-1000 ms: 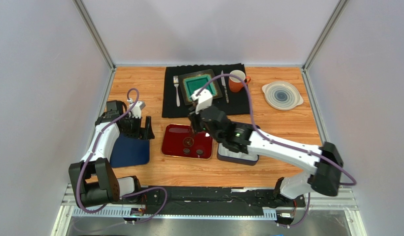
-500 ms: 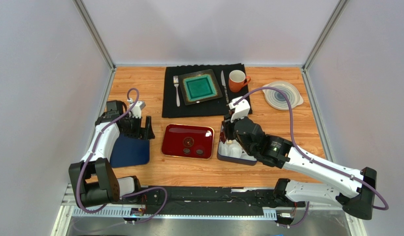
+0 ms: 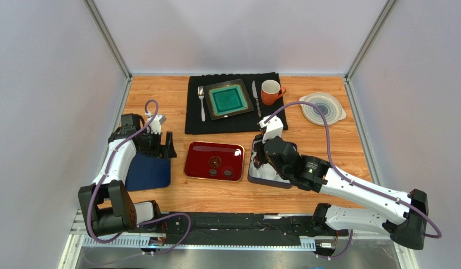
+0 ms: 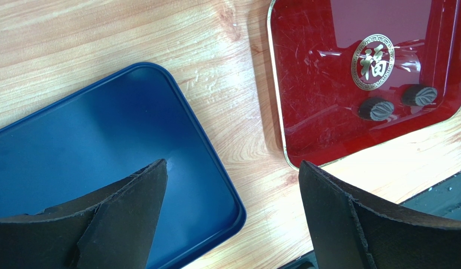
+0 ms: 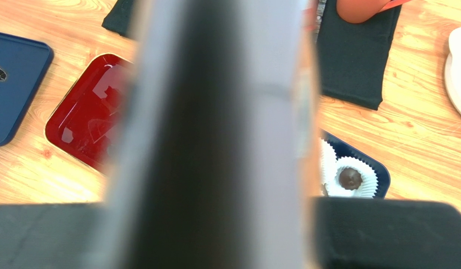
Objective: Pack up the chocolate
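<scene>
Two dark brown chocolates (image 3: 215,162) lie on the red tray (image 3: 199,154); both of them show in the left wrist view (image 4: 376,109). My right gripper (image 3: 259,159) hangs over the left end of the dark box (image 3: 272,180) of white paper cups. In the right wrist view a blurred grey-black column shows between its jaws. One round chocolate (image 5: 350,178) sits in a paper cup in the box (image 5: 382,170). My left gripper (image 3: 162,147) is open and empty above the right edge of the blue lid (image 4: 103,151).
A black placemat (image 3: 232,120) at the back holds a green square plate (image 3: 227,100), a fork (image 3: 202,103) and a knife (image 3: 255,98). An orange mug (image 3: 269,91) and a white plate (image 3: 322,108) stand at the back right. Grey walls close in the table.
My right arm swung right from over the red tray to over the dark box, then dropped a little toward the box's left end. The left arm has not moved.
</scene>
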Robot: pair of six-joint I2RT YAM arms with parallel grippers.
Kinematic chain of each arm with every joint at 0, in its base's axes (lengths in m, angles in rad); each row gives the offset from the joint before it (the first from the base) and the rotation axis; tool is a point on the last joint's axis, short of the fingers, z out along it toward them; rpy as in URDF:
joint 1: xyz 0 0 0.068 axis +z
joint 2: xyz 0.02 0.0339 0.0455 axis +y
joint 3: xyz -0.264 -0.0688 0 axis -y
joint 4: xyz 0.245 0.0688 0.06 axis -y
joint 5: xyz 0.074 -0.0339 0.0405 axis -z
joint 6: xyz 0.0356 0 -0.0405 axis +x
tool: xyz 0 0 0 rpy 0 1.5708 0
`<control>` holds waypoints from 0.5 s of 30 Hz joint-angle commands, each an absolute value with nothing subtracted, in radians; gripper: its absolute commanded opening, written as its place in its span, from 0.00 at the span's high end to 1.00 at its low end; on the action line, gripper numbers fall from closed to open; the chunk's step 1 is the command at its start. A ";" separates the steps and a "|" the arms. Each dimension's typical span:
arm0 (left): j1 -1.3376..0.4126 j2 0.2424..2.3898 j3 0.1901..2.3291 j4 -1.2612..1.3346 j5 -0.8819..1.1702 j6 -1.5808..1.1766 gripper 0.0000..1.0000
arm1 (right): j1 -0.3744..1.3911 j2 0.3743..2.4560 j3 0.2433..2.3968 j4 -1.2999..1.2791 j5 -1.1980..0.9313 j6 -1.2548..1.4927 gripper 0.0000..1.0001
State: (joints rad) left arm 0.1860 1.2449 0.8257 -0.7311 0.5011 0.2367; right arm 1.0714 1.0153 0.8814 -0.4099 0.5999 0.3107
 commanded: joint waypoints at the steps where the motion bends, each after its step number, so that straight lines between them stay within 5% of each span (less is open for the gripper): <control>1: 0.192 1.224 0.856 -0.732 0.519 0.250 0.04 | 1.069 1.031 0.879 -0.345 0.591 0.330 0.70; 15: 0.193 1.218 0.862 -0.729 0.517 0.247 0.04 | 1.069 1.029 0.880 -0.348 0.618 0.337 0.57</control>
